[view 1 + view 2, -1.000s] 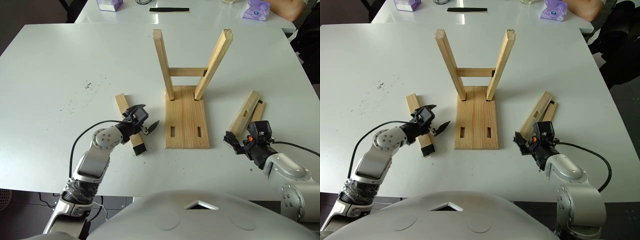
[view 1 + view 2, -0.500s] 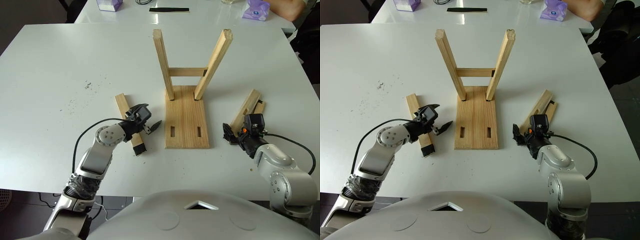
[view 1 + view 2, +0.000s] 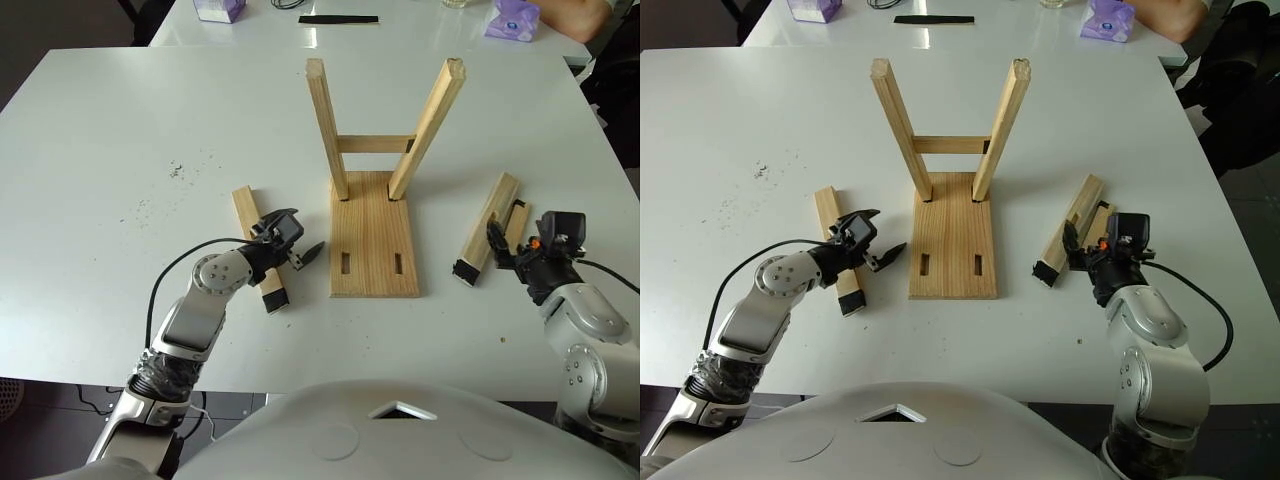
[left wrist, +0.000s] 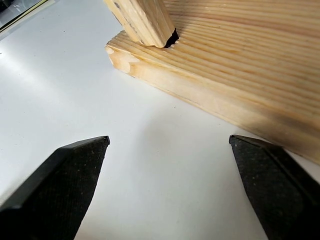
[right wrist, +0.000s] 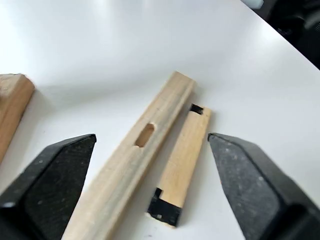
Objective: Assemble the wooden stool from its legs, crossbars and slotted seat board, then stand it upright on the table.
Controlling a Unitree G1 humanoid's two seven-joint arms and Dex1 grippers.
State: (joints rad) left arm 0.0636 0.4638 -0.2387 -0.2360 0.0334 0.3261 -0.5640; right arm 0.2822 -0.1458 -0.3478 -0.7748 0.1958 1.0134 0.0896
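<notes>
Your right hand (image 3: 505,252), wide open, swings right, now beside the loose leg (image 3: 487,225) and crossbar (image 3: 517,222). Left hand (image 3: 298,240), also wide, hovers left of the centre seat board (image 3: 372,245). Grasp likely next.

- You have the slotted seat board (image 3: 953,225) lying flat on the white table (image 3: 760,110), with its two nearer slots empty.
- At the board's far end two legs (image 3: 902,125) stand in their slots, leaning apart, and a crossbar (image 3: 952,145) joins them.
- Left of the board, your left gripper (image 3: 878,236) sits low with its fingers spread, over a loose leg (image 3: 828,210) that lies flat.
- Right of the board, your right gripper (image 3: 1076,252) sits beside a second loose leg (image 3: 1080,205), and a shorter bar (image 3: 1102,213) lies along that leg's outer side.
</notes>
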